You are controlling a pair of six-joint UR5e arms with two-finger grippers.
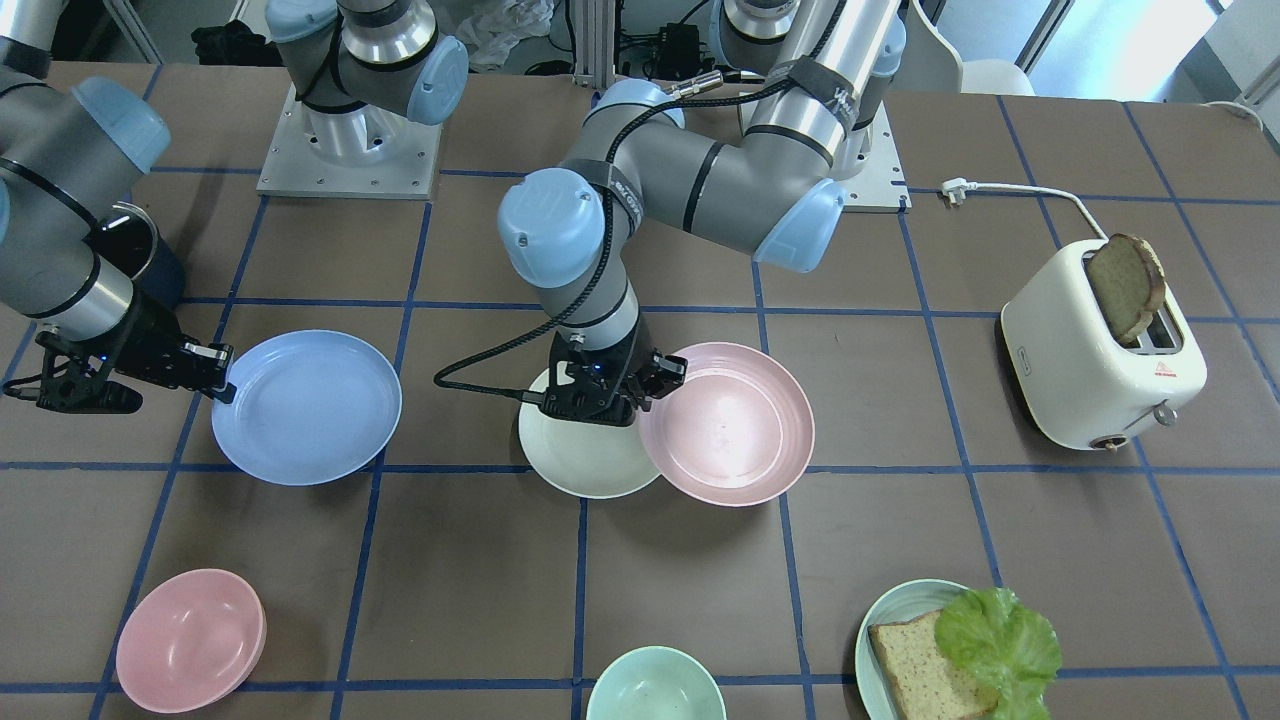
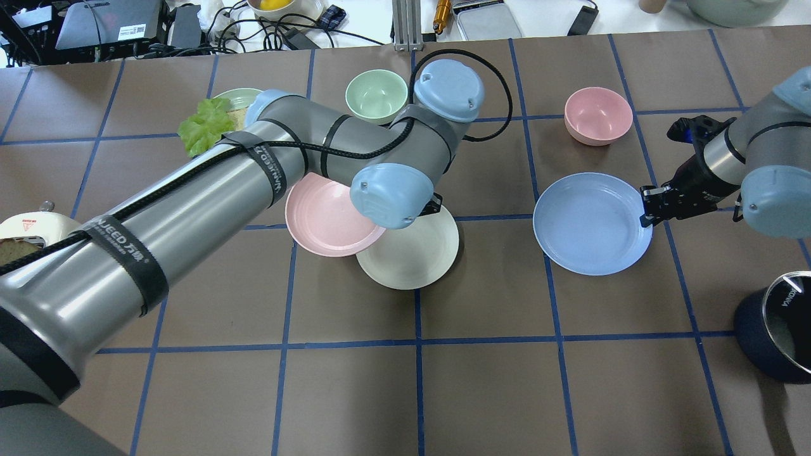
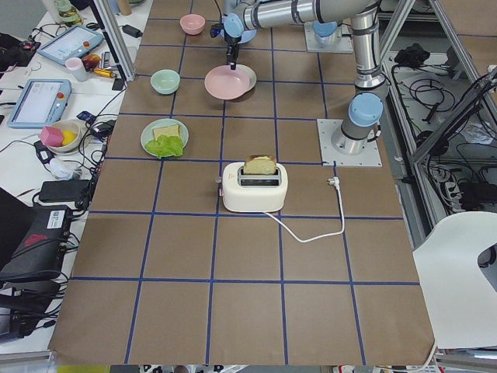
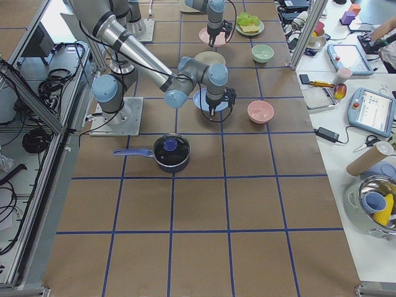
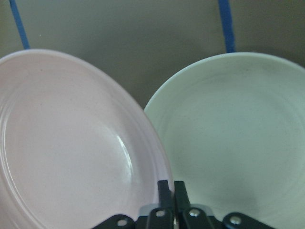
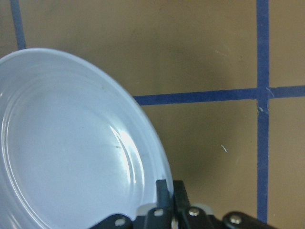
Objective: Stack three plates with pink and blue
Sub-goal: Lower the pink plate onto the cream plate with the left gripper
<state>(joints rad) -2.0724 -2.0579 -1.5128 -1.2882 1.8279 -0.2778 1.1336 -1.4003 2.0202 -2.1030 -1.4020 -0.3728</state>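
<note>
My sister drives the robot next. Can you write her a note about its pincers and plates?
Left pincer: shut on the rim of the pale pink round plastic plate, which overlaps the cream-white round plastic plate at its edge.
Right pincer: shut on the rim of the light blue round plastic plate, apart from the others.
Done: nothing fully stacked.
To do: centre pink on cream, add blue.

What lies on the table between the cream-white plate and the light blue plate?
Nothing but bare brown table crossed by blue tape lines, as the overhead view shows; the cream-white plate and the light blue plate lie apart.
</note>
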